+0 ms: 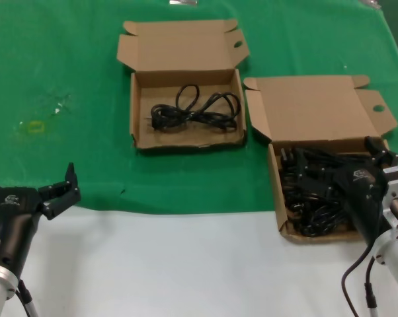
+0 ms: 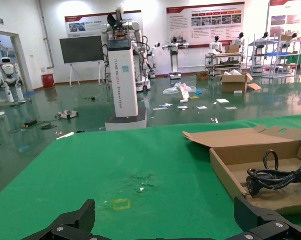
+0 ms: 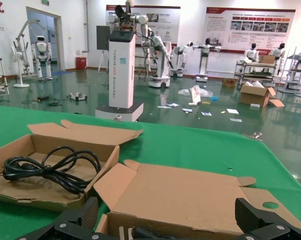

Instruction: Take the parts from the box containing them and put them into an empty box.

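The box holding the parts (image 1: 276, 173) lies open at the right with a pile of black power cords (image 1: 311, 198) in it. My right gripper (image 1: 344, 165) hovers open just above this pile; its wrist view shows the box's far wall and lid (image 3: 190, 190), with a plug (image 3: 140, 234) just below. The other box (image 1: 138, 112) lies open at the back centre and holds one looped cord (image 1: 196, 109), which also shows in the right wrist view (image 3: 50, 170). My left gripper (image 1: 30, 175) is open and empty at the front left, above the green cloth (image 2: 165, 220).
Green cloth (image 1: 67, 66) covers the table's back part and a white surface (image 1: 186, 264) covers the front. A small yellow mark (image 1: 35, 126) lies on the cloth at the left. Both box lids (image 1: 179, 46) lie folded back flat.
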Robot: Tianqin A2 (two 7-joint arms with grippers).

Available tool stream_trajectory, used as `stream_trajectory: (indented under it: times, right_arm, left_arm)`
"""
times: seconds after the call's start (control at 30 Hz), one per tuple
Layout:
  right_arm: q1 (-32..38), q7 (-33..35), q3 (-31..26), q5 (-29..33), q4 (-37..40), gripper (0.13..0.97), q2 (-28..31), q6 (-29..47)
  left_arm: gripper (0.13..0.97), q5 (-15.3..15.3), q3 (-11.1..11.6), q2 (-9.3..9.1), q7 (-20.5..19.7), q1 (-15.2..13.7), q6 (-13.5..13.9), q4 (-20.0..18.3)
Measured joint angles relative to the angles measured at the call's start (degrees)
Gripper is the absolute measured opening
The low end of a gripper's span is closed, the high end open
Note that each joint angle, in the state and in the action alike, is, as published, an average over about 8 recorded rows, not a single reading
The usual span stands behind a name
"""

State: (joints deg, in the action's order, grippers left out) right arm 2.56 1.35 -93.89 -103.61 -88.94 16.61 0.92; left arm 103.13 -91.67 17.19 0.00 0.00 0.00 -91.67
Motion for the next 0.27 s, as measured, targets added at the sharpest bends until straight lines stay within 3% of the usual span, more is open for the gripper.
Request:
stream_trajectory:
  times: [0.27]
  right_arm:
    - [0.0,0.0,0.0,0.0,0.0,0.966,0.0,0.0]
  left_arm:
    - [0.966,0.0,0.0,0.00,0.0,0.0,0.0,0.0]
